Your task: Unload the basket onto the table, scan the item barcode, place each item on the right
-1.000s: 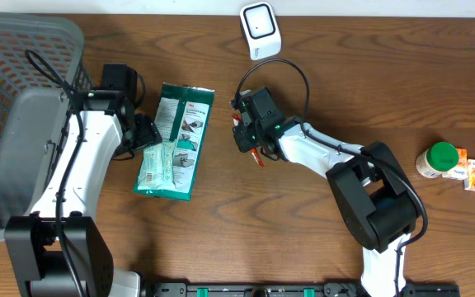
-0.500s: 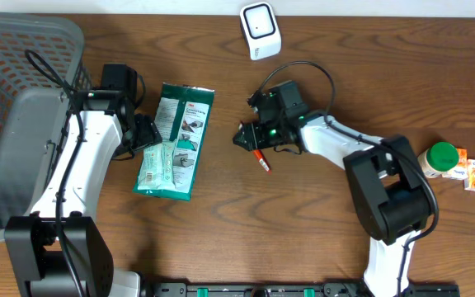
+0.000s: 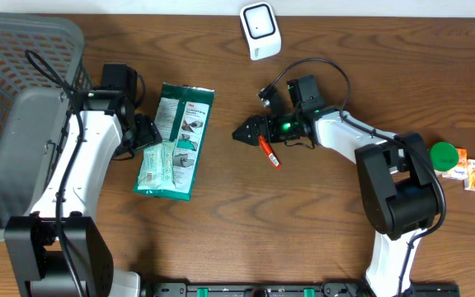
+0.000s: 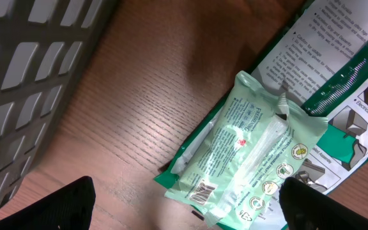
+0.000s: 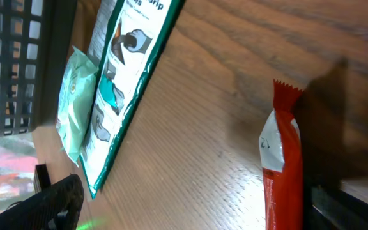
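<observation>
The red sachet (image 3: 269, 153) lies flat and loose on the desk, well below the scanner (image 3: 260, 30) and a shade to its right, with nothing gripping it. The right hand (image 5: 197, 201) stands with its fingers spread wide on either side; the sachet sits close to one finger, not centred between them. That offset is the first hazard. If the fingers close from here, the nearer one probably meets the sachet first and shoves it across the wood instead of pinching it. The sachet is also thin and looks slippery, so the fingertips may scrape the desk or skate over the top. A second risk concerns the code itself. The wrist view shows only a small white patch with some print on the upper face, and I cannot tell whether a barcode is there or underneath. A grip taken blind could cover it, or present the wrong face to the scanner, and no read would follow. The arm's black cable loops in the space below the scanner, so a lift towards the scanner could drag the cable against its white body (it looks light enough to tip). Further off, down and left of the scanner, the left hand (image 4: 190, 207) hangs wide open and empty over the pale green pouch (image 3: 162, 165), which rests on the larger green-edged packet (image 3: 181, 124). Those are far enough from the sachet that I judge a collision unlikely.
</observation>
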